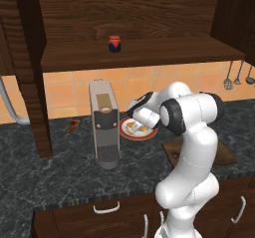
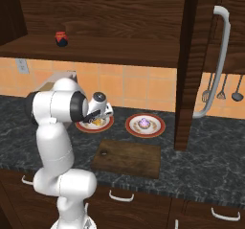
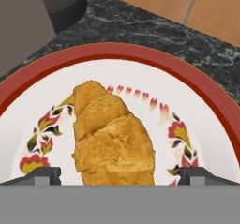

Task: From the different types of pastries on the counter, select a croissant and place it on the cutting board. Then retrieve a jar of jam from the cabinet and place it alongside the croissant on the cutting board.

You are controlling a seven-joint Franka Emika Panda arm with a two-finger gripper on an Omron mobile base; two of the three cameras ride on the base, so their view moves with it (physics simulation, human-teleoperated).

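The golden croissant (image 3: 112, 138) lies on a red-rimmed white plate (image 3: 197, 92); its plate (image 1: 149, 134) sits just right of the coffee machine. My gripper (image 3: 120, 176) is open and low over it, with one fingertip (image 3: 42, 175) on each side of the pastry, neither touching. The hand (image 2: 99, 112) hangs over that plate (image 2: 106, 124). The purple-frosted cupcake (image 2: 144, 123) rests on a second plate to the right. The dark wooden cutting board (image 2: 127, 157) lies in front of both plates, partly hidden by the arm (image 1: 219, 155). The red-lidded jam jar (image 1: 114, 43) stands on the cabinet shelf (image 1: 149, 58).
A tall grey coffee machine (image 1: 103, 125) stands close to the left of the croissant plate. A wooden cabinet post (image 2: 187, 79) rises right of the cupcake plate. Utensils (image 2: 222, 91) hang on the tiled wall. A small brown item (image 1: 72, 126) lies left of the machine.
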